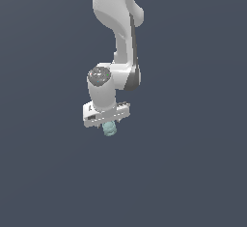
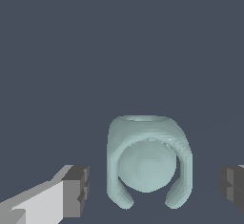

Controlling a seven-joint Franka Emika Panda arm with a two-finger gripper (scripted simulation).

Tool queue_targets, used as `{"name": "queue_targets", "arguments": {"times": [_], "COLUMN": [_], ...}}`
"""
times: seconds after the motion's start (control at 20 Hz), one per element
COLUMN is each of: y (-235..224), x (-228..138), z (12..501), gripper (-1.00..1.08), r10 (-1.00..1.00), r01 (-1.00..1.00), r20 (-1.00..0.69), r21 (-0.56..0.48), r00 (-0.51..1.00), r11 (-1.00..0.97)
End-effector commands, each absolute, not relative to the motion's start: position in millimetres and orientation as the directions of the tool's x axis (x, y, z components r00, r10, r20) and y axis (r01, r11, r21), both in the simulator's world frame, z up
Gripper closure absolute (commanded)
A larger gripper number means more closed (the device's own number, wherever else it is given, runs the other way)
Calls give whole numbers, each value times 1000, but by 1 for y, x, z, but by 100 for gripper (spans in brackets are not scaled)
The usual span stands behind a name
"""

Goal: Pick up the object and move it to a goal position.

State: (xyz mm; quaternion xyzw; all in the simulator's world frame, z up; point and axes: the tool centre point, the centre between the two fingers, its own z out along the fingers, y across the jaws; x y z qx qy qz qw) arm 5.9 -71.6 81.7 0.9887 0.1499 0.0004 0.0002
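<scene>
- White gripper point(image 1: 106, 117) hangs directly above the object; I see its dark fingertips point(image 2: 76, 189) spread wide, touching nothing.
- Teal object point(image 2: 148, 163) sits between them, ungrasped: I judge closing, lifting and carrying all remain.

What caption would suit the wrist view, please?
Open pincer straddling the pale teal object, fingers apart from it.

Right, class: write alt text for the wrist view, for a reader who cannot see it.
A small pale teal-green object, a rounded lump under an arched hood, sits between the open gripper. Its two dark-padded fingertips stand apart on either side, not touching it, against a plain dark blue-grey ground.
</scene>
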Motion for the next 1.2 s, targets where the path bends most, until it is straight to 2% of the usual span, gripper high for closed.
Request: {"name": "queue_targets", "arguments": {"times": [0.0,0.5,0.55,1.15], "y": [-72,-72,-72,-72], "x": [5,6,6,6], "z": [71,39,39,41], "gripper": [-92,-92,108,108], "r10": [297,300,300,300], "r01": [297,300,300,300], "r20": [0,0,0,1], "r21": [0,0,0,1], "r00": [955,954,954,954], "r11": [-955,-954,-954,-954]}}
